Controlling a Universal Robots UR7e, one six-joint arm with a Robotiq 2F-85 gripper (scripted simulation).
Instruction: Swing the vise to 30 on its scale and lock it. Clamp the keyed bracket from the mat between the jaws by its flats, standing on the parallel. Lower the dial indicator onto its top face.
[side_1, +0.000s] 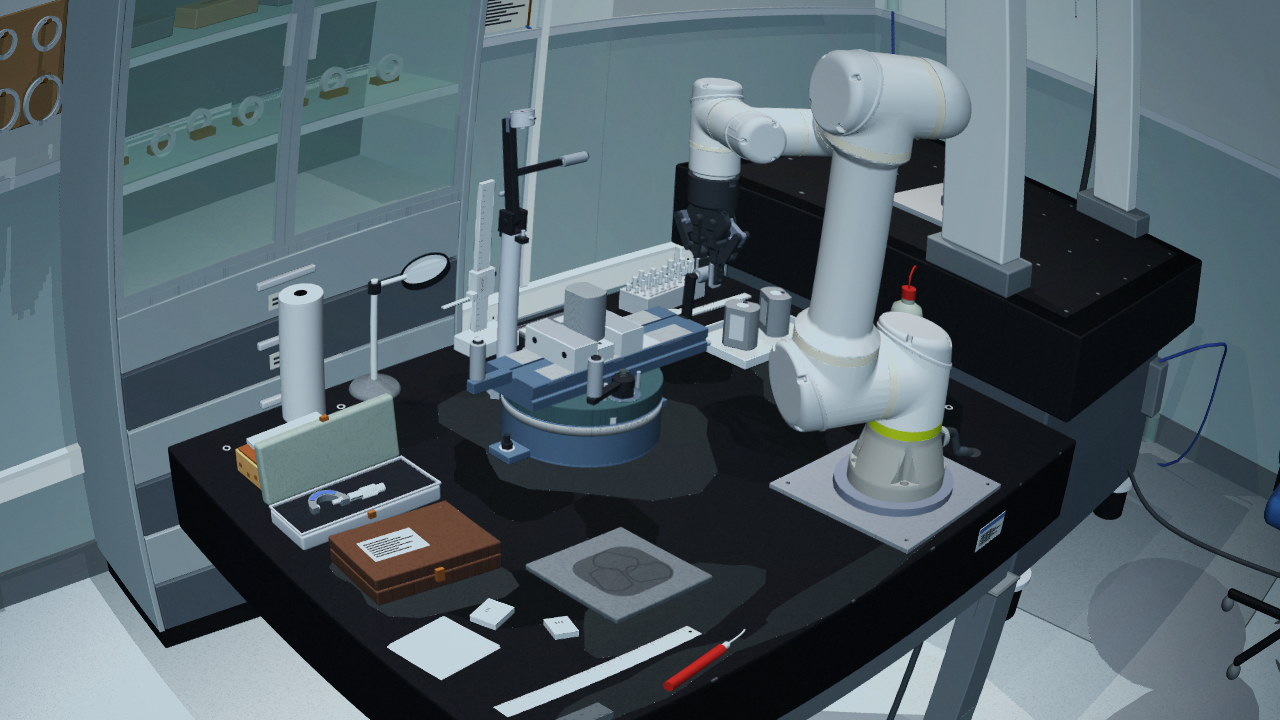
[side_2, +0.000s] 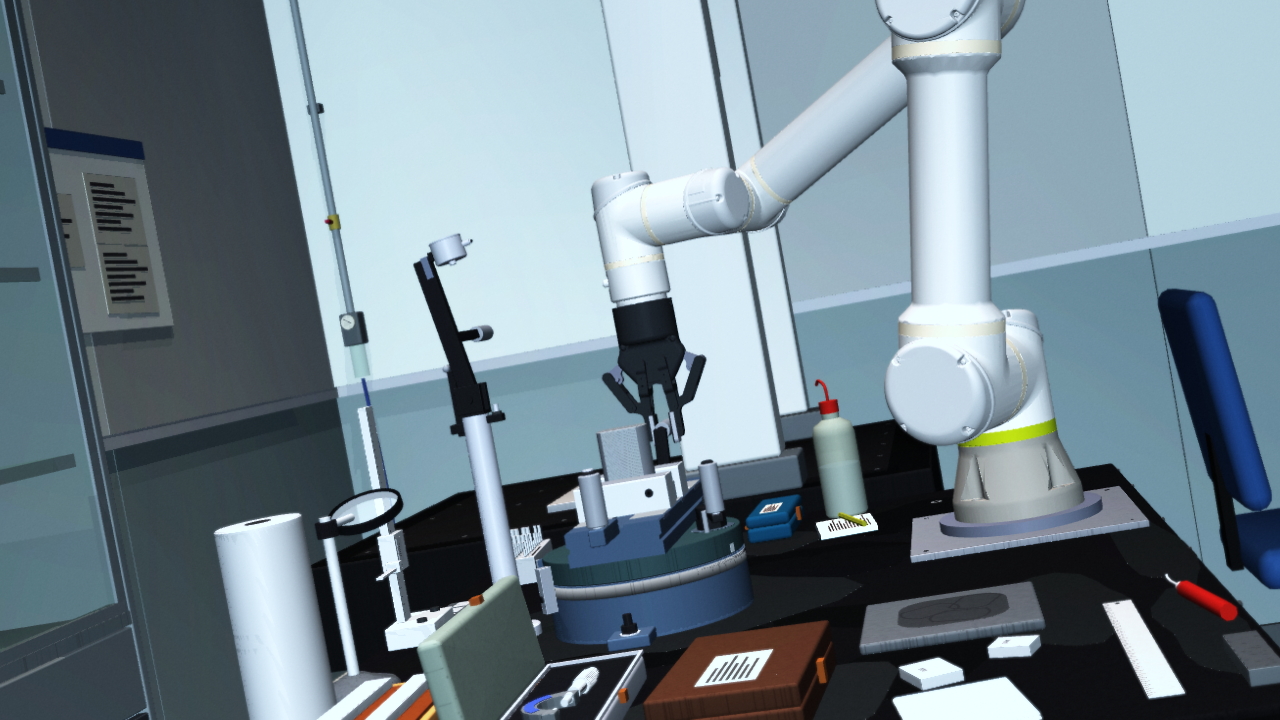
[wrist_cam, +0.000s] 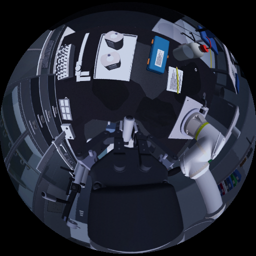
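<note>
The vise's dark crank handle (side_1: 690, 296) (side_2: 661, 441) (wrist_cam: 128, 126) stands up at the far end of the vise (side_1: 582, 345) (side_2: 640, 515). My gripper (side_1: 706, 273) (side_2: 664, 428) (wrist_cam: 128, 143) is closed on it, with a finger on each side in the wrist camera. A grey bracket (side_1: 585, 309) (side_2: 625, 454) stands upright between the jaws. The vise sits on its round blue swivel base (side_1: 580, 425) (side_2: 652, 587). The dial indicator (side_1: 522, 117) (side_2: 448, 249) is high on its stand column (side_1: 508, 295) (side_2: 488, 488), left of the vise. The grey mat (side_1: 618, 574) (side_2: 951, 616) near the front edge holds no part.
A white tray (side_1: 747, 345) (wrist_cam: 115, 57) with two grey parts (side_1: 741, 324) (side_1: 775, 310) lies just right of the gripper. A pin rack (side_1: 658, 279) is behind it. A squeeze bottle (side_2: 839, 466), blue box (side_2: 772, 517), micrometer case (side_1: 354, 501) and wooden box (side_1: 413, 548) share the table.
</note>
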